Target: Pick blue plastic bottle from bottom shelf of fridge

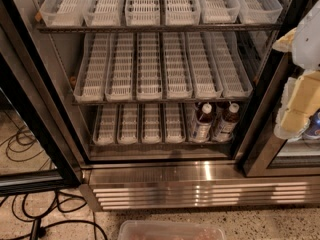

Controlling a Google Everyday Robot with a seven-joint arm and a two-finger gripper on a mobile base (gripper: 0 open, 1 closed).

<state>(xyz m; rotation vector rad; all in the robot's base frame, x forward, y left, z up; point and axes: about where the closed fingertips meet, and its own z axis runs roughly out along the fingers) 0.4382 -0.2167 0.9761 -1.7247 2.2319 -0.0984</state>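
Note:
The fridge (45, 109) stands open, with black door frames and white slotted tray rows. On the bottom shelf (140, 125), two blue plastic bottles stand upright at the right end: one (202, 123) on the left, the other (226, 122) beside it. Both hold dark liquid and have white caps and pale labels. My gripper (296, 109), cream and white, hangs at the right edge of the view, in front of the right door frame. It is to the right of the bottles, slightly above them and apart from them, and holds nothing that I can see.
Two upper tiers of longer white trays (150, 69) hold nothing. A ribbed steel base grille (200, 189) runs below the shelf. Black cables (30, 214) lie on the floor at left. A clear plastic bin (170, 231) sits at the bottom edge. A blue item (314, 128) shows behind the right door.

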